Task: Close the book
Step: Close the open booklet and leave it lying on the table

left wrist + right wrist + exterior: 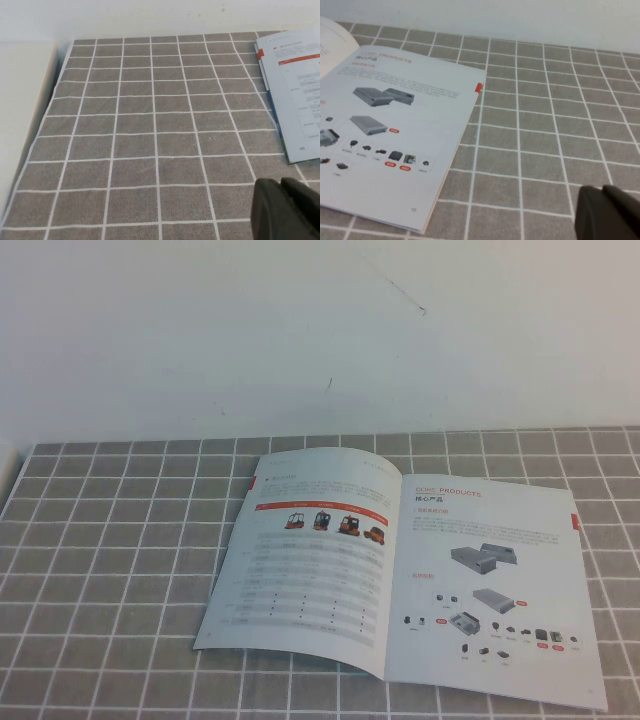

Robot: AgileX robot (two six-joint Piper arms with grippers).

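Book (400,570) — one, open on the table (100,570); two hands: left hand (285,210) off its 9 o'clock, right hand (607,215) off 3 o'clock — grip cannot be told.

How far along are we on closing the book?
Nothing looks done: the book lies fully open, both pages face up on the checked cloth. Nothing is in hand either: the left tool hangs off the book's left edge, the right tool off its right edge, neither touching it. Left to do: catch one cover edge and fold it over the other.
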